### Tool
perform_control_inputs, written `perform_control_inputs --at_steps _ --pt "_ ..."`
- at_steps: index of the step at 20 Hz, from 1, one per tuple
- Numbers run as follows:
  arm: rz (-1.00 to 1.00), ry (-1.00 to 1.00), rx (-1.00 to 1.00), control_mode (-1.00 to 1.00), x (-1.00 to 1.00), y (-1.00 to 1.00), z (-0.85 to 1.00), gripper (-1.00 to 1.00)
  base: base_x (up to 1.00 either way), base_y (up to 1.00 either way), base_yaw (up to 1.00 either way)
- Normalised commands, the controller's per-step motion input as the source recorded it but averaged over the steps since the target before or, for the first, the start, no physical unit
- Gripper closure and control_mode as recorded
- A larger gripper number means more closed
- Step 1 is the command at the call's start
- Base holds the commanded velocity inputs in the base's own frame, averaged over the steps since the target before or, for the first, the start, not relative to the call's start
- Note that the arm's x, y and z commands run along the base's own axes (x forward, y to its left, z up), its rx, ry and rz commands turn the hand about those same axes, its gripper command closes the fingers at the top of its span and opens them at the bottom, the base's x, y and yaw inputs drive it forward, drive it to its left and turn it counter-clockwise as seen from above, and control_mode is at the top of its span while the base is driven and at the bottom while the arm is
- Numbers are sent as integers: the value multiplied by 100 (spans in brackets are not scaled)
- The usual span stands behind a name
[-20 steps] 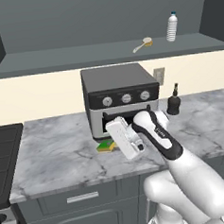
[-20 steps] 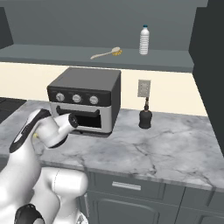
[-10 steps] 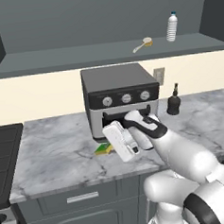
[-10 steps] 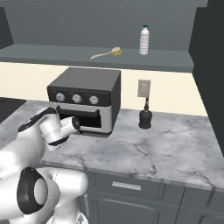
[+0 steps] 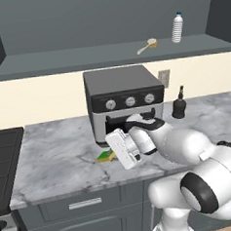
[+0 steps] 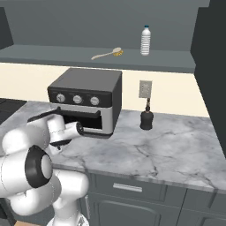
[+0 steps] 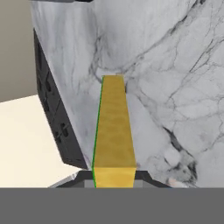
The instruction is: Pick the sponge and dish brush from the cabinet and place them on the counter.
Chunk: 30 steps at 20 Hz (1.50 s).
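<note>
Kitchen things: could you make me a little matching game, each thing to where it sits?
Things:
1. green-and-yellow sponge
2. cream-handled dish brush
3. clear plastic bottle
4. small dark bottle

Places:
A. standing on the cabinet shelf
B. lying on the cabinet shelf
C. in the gripper, low over the marbled counter
D. by the wall outlet

Pairs: 1-C, 2-B, 3-A, 4-D

Cream wall [image 5: 43,98] behind a black toaster oven [image 5: 123,100], wall outlet [image 6: 145,88], dark bottle [image 6: 146,118], grey drawers [image 6: 141,194], black stovetop [image 5: 5,159] at left.
</note>
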Motion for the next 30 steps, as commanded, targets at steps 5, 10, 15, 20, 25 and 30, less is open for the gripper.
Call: perform_control_inputs --at_steps 5,10,15,20,25,30 --pt "2 0 0 -100 13 5 -25 100 0 0 0" --pt "1 0 0 -100 12 2 -20 100 0 0 0" --pt "0 0 -3 -100 15 0 -13 100 0 0 0" --pt "0 0 -2 -100 32 1 -14 100 0 0 0" --pt "0 0 -4 -100 18 1 -17 -100 0 0 0" --pt "0 0 0 -100 0 -2 0 -100 0 0 0"
